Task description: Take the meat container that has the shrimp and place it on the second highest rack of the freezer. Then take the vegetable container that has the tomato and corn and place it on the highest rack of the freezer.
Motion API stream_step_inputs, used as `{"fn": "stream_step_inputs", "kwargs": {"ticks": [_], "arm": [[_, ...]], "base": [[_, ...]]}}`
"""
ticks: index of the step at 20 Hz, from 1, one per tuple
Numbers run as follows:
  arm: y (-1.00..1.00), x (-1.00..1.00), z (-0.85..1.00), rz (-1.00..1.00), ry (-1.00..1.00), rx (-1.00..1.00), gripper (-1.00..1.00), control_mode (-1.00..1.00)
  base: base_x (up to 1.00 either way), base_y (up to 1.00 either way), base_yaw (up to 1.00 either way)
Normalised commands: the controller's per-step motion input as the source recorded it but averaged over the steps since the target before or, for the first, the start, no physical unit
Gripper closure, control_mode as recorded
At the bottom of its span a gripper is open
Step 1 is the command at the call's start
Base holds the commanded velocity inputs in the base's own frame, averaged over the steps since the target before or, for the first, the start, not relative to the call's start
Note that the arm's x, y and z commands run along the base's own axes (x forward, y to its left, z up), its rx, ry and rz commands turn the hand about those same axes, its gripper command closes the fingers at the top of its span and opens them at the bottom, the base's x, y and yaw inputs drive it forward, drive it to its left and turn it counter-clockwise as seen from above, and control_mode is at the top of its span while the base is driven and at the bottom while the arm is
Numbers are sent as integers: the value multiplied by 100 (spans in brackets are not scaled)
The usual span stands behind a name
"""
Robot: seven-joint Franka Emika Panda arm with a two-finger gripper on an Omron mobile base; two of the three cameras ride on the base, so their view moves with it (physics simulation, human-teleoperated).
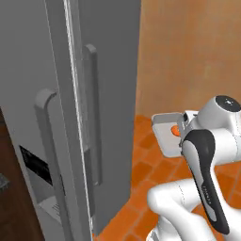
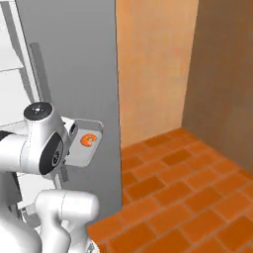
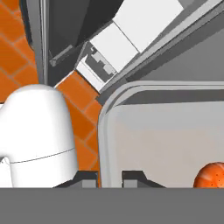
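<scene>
My gripper is shut on the rim of the meat container, a pale grey tray held level in the air. The shrimp lies in it as a small orange lump. From the base views the tray hangs beside the grey fridge with the shrimp on it, just ahead of my wrist. The freezer shows white shelves at the far left; I cannot tell which rack is which. The vegetable container, tomato and corn are out of view.
The tall grey fridge door with long handles stands close on the left, a black dispenser panel low on it. Orange tiled floor lies open to the right, bounded by a tan wall and a brown wall.
</scene>
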Motion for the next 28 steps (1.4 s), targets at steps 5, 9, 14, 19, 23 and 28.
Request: {"fn": "stream_step_inputs", "kwargs": {"ticks": [5, 9, 14, 19, 23, 28], "arm": [[0, 0, 0, 0, 0, 0, 100, 100], [0, 0, 0, 0, 0, 0, 100, 100], [0, 0, 0, 0, 0, 0, 100, 100], [0, 0, 0, 0, 0, 0, 100, 100], [0, 0, 0, 0, 0, 0, 100, 100], [0, 0, 0, 0, 0, 0, 100, 100]], "base": [[26, -26, 95], [14, -72, 78], [15, -60, 70], [36, -6, 33], [34, 0, 0], [25, 9, 0]]}}
